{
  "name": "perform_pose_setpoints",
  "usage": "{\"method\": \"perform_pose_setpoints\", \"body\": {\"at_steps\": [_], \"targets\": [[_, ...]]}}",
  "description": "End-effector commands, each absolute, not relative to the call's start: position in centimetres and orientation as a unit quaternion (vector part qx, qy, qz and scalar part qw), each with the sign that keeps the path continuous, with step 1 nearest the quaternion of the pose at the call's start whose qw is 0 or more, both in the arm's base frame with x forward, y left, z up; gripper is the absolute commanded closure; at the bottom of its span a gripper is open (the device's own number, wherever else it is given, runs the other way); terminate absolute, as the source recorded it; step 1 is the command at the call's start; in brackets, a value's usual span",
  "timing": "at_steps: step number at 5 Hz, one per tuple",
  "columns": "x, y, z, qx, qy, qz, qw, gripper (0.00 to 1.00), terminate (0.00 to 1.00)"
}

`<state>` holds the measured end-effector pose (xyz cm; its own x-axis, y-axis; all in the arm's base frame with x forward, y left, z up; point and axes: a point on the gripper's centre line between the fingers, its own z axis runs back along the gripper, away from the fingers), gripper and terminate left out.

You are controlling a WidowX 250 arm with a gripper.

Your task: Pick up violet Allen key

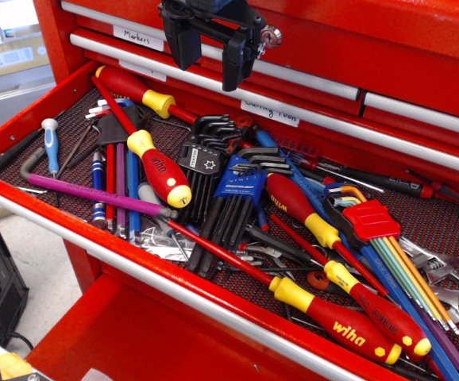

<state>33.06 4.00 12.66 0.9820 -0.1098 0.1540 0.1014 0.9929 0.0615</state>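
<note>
Gripper (210,57): black, two fingers spread apart, nothing between them, poised at top centre above the drawer's back edge, in front of the closed upper drawers. Directly beneath: red-and-yellow screwdriver (138,92) lying diagonally, then black key sets (206,155) and a blue-holdered key set (237,178). Lower left, well apart from the gripper: violet Allen key (94,194), lying across other tools near the front rail (174,287), grey bent end toward the left wall, tip pointing right beside a second red-and-yellow screwdriver (160,169). Right side: rainbow key set (388,246) in red holder.
</note>
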Motion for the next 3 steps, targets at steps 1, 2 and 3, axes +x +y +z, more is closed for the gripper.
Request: {"method": "perform_pose_setpoints", "body": {"at_steps": [1,2,3], "targets": [[33.1,4.0,12.7,0.027,-0.079,-0.053,0.995,0.00,0.00],[31.7,5.4,12.0,0.021,-0.089,-0.176,0.980,0.00,0.00],[30.1,7.6,10.8,-0.009,-0.102,-0.295,0.950,0.00,0.00]]}}
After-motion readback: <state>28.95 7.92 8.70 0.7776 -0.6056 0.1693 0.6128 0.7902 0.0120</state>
